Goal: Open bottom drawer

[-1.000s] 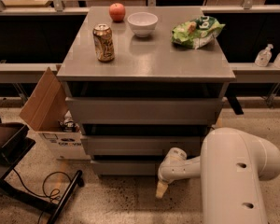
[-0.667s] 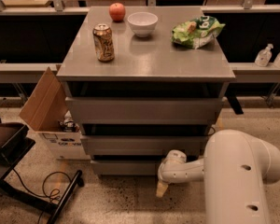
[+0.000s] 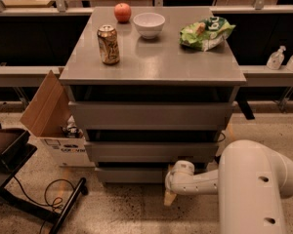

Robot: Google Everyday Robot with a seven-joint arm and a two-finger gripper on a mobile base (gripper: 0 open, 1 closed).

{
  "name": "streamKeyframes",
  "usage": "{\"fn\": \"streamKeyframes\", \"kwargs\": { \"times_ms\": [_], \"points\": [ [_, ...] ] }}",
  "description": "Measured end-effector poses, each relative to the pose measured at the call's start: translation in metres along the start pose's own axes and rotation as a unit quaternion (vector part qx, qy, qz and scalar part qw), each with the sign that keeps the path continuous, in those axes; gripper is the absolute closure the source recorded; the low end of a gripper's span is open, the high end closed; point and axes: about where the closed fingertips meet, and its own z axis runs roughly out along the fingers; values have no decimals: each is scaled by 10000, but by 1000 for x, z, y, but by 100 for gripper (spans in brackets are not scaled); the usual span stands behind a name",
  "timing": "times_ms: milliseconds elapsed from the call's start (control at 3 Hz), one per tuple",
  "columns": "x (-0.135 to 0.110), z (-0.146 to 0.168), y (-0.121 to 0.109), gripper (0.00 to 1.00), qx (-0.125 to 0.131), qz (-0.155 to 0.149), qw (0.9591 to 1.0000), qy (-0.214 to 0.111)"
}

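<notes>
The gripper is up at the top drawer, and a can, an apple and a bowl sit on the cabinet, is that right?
Not quite. The camera view shows the gripper low at the bottom drawer, not the top one. The can, apple and bowl do sit on the cabinet.

Gripper [image 3: 169, 198] before bottom drawer [image 3: 129, 175]

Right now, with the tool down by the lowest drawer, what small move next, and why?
Probably a short shift left, still open, before gripping and pulling: the tool sits at the lower edge of the bottom drawer, right of centre, and that drawer looks shut.
</notes>
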Motion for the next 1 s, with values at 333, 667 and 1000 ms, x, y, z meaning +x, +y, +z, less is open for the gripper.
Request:
{"fn": "streamKeyframes", "kwargs": {
  "times_ms": [333,667,1000],
  "points": [
    [-2,9,2,0,54,-91,9996,246],
    [-2,21,0,0,124,-240,9985,473],
    [2,32,-9,0,190,-343,9969,684]
  ]
}}
